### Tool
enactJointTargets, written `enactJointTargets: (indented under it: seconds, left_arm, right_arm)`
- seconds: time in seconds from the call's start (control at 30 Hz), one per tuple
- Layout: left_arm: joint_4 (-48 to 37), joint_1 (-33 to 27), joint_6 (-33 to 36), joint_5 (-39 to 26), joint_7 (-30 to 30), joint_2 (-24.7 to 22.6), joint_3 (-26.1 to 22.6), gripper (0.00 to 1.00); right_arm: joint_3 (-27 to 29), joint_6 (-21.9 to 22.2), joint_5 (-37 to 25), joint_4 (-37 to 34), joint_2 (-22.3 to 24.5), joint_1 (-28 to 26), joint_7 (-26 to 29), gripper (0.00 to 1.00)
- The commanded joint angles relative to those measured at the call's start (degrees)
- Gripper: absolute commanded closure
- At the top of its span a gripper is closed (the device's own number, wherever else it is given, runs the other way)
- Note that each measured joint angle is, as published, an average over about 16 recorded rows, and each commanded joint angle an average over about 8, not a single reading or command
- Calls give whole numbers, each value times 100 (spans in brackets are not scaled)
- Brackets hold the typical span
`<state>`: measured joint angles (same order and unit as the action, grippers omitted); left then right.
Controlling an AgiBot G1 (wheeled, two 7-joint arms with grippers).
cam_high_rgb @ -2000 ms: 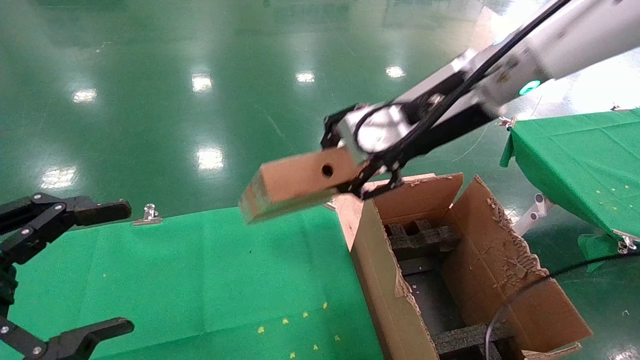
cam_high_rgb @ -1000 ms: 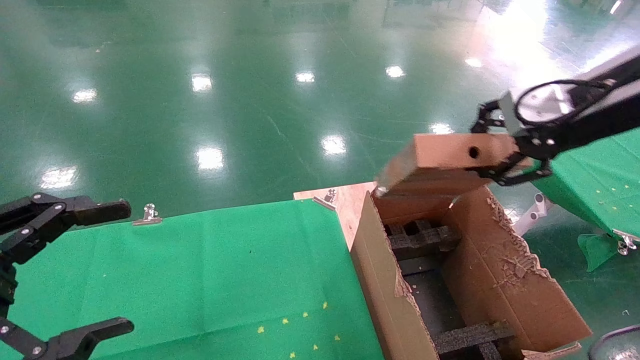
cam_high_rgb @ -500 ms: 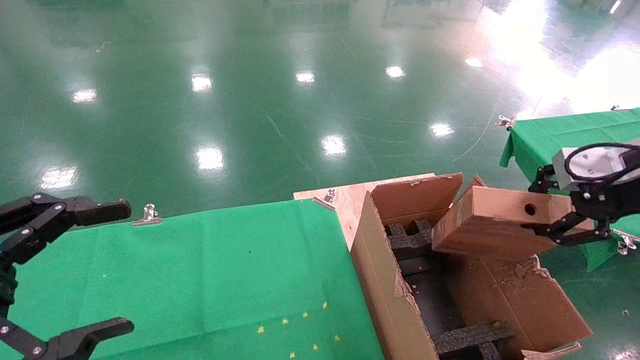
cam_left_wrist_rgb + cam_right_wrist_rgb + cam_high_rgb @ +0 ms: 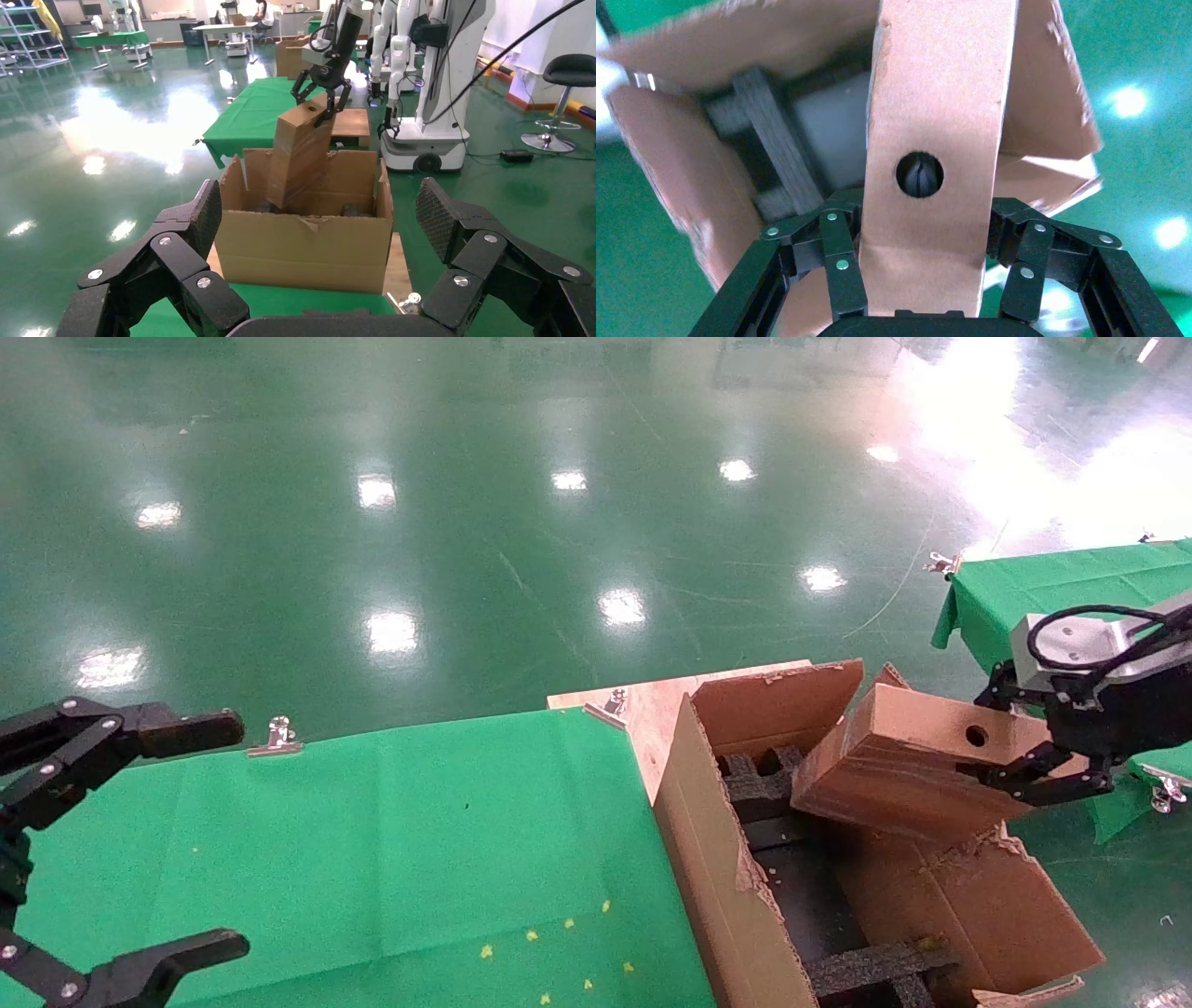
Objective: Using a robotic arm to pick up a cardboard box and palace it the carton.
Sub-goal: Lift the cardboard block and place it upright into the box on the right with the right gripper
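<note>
right claw [image 4: 1024, 756] gripping cardboard box [image 4: 908, 761], tilted over carton [image 4: 736, 896]

I get bright, even overhead light here, and the glossy green floor [image 4: 466, 523] throws it back as a scatter of white spots, blooming into washed-out glare toward my far right. In the right wrist view the carton [image 4: 701, 175] behind the cardboard box [image 4: 940, 140] is soft and smeared, while the box's near end stays fairly crisp. The left wrist view is clear, with glare on the floor there too.
</note>
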<state>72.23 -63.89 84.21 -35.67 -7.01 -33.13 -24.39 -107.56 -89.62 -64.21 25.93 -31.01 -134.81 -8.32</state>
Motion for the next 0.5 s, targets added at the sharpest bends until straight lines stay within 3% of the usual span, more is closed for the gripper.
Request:
enactJointTargets:
  seconds: [0.03,0.5]
  left_arm:
    - [0,0,0,0,0,0,0,0]
    - [-1,0,0,1,1,0,-1,0]
  right_arm:
    - [-30,13,102,-87,-4,92,306,100]
    - [-117,842,424,-332,165,693,3105,100]
